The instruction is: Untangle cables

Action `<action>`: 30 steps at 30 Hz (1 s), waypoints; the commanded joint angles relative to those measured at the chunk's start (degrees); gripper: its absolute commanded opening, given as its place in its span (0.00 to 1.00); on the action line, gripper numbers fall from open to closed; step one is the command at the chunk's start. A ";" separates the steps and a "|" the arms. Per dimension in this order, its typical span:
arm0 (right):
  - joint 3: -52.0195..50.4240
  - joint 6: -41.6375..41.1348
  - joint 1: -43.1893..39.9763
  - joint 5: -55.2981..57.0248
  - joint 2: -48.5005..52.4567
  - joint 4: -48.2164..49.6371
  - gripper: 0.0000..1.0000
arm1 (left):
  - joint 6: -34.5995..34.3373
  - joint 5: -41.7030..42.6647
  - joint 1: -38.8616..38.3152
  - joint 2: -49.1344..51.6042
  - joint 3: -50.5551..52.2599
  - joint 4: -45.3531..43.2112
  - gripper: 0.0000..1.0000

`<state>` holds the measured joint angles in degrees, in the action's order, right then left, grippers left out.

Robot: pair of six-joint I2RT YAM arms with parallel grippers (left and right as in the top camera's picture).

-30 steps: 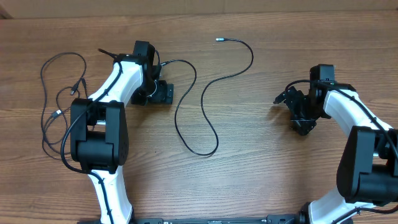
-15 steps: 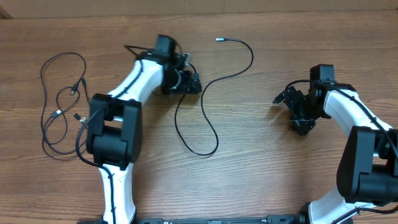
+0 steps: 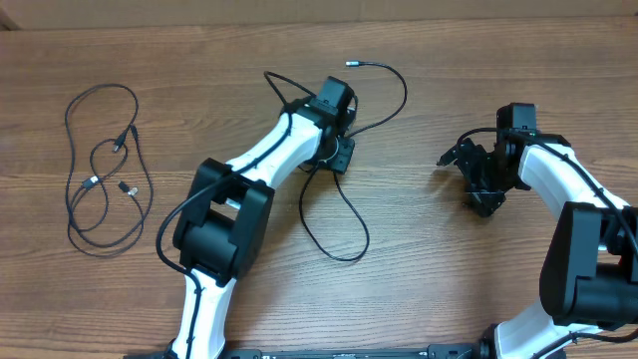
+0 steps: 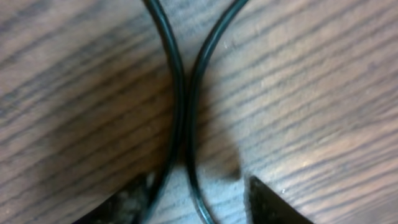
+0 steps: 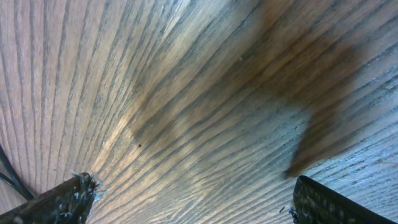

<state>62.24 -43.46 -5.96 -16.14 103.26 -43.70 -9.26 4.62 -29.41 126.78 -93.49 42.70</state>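
Left arm is stretched out across the surface (image 3: 478, 289), with the left gripper (image 3: 341, 158) sitting right on top of the long cable (image 3: 405, 95).

Left wrist view:
- Two black strands of that cable run side by side between the gripper's fingers (image 4: 273, 204) and touch each other at the pinch point.
- Jaws are partly apart and straddle both strands.
- One strand lies against one finger. Bare wood shows between the other strand and the other finger, so it isn't clamped.

Everything else, relative to the left gripper:
- Long cable: passes under it. On the far side it bends off to the right, then curls back to a small silvery plug tip (image 3: 350, 63) that lies farther from the arm bases than the gripper.
- On the near side the same cable drops into a narrow open loop lying flat on the wood.
- Tangle (image 3: 104, 170): several thin black cords in loose overlapping loops with a few small plug ends inside. It lies well to the left and doesn't touch the long cable.
- Right gripper (image 3: 474, 179): well to the right, over bare wood. Its wrist view shows the fingers spread wide with only wood grain between them, so it holds nothing.
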 commanded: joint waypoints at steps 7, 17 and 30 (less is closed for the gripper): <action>-0.39 0.07 -0.22 -0.07 0.11 0.09 1.00 | 2.43 -5.35 -0.46 4.81 2.49 5.03 0.12; -0.39 0.07 -0.22 -0.09 0.11 0.07 1.00 | 20.92 11.41 2.25 4.81 2.49 17.31 0.05; -0.39 0.07 -0.22 -0.09 0.11 0.09 1.00 | 18.56 11.08 4.00 4.79 2.47 29.44 0.83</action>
<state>62.24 -43.48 -5.98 -16.14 103.26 -43.72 10.92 18.41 -25.74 127.98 -92.90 73.67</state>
